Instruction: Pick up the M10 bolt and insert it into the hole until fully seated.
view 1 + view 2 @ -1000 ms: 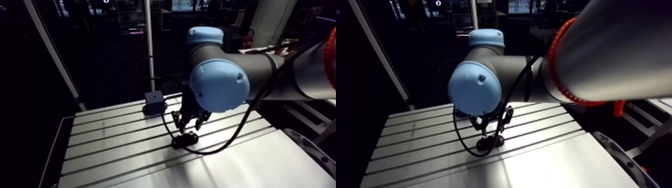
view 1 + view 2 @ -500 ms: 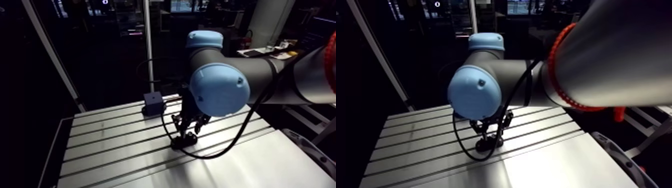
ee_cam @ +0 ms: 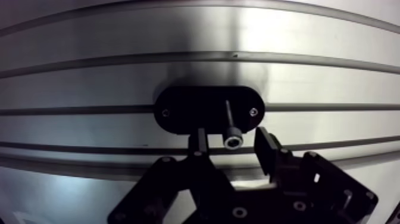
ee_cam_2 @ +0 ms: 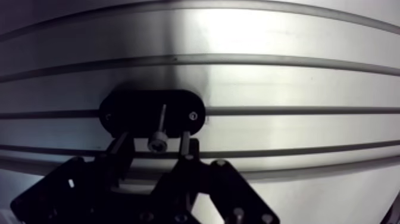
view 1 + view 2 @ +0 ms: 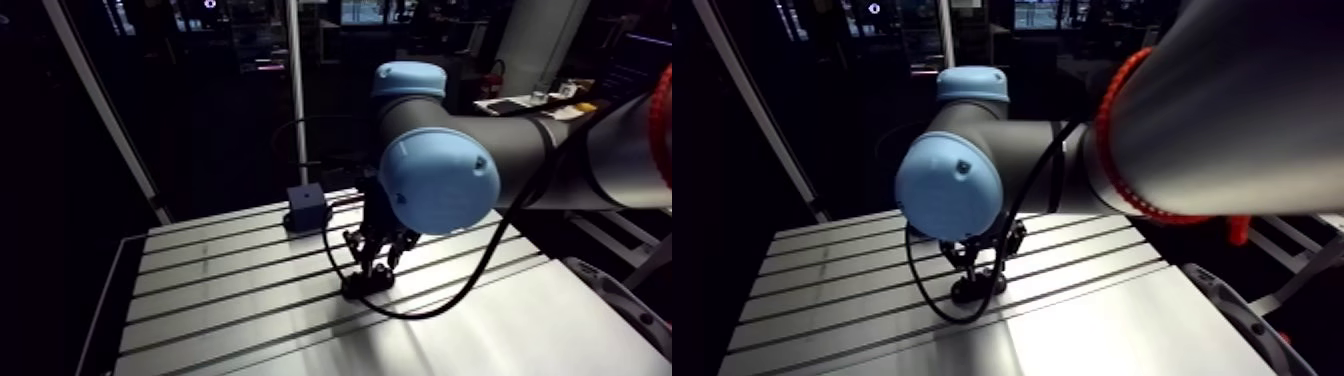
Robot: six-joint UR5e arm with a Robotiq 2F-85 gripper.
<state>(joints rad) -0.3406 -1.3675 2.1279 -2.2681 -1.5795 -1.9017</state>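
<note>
Bolt (image 3: 232,140): slim dark shank, shiny socket-cap head, standing w/ its tip in the black oval plate (image 3: 184,110), shank partly showing. Pincer (image 3: 231,136) open, fingers either side of the head, not touching. Plate lies across a slot in the worktop (image 3: 321,83); small box (image 5: 306,205) well apart, nr the far edge.

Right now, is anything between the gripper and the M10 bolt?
Nothing visible. The M10 bolt stands in the black oval holder, its head between the fingers of the open gripper, with a clear gap on each side.
</note>
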